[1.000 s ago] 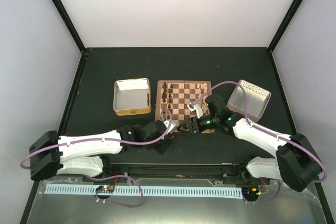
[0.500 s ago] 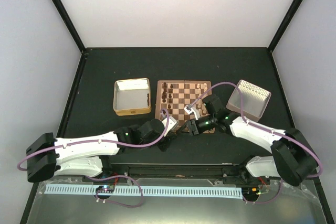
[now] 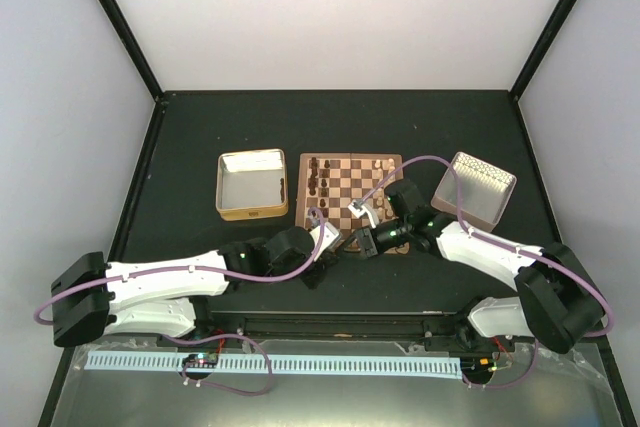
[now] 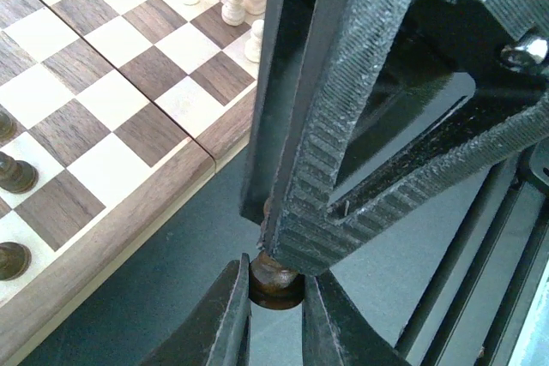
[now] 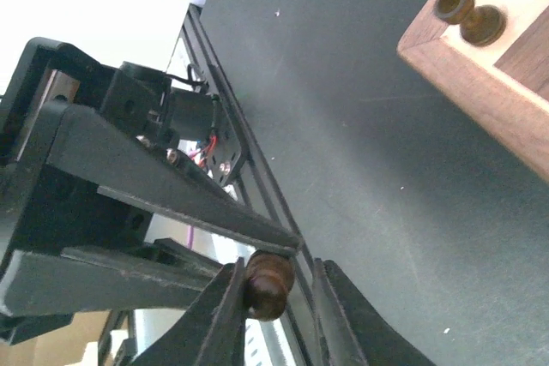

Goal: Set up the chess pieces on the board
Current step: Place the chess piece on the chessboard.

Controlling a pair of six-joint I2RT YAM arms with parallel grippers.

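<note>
The board (image 3: 350, 163) lies mid-table, with dark chess pieces (image 3: 317, 179) ranked along its left side. Off its near edge my two grippers meet over the black mat. My left gripper (image 4: 274, 293) is shut on the base of a dark brown piece (image 4: 273, 279). My right gripper (image 5: 274, 285) straddles the same piece (image 5: 268, 285) from the other side. One of its fingers touches the rounded head and a gap shows at the other. Its ribbed finger (image 4: 343, 169) hides the piece's upper part in the left wrist view. Cream pieces (image 4: 233, 2) stand on the board's far squares.
A yellowish tin (image 3: 252, 184) sits left of the board, and a silvery perforated tray (image 3: 476, 187) sits to its right. One dark piece stands at the board's corner in the right wrist view. The black rail of the arm bases runs along the near table edge.
My right gripper's jaws have narrowed around the dark piece that my left gripper holds. Both grippers have drawn closer together off the board's near edge.
</note>
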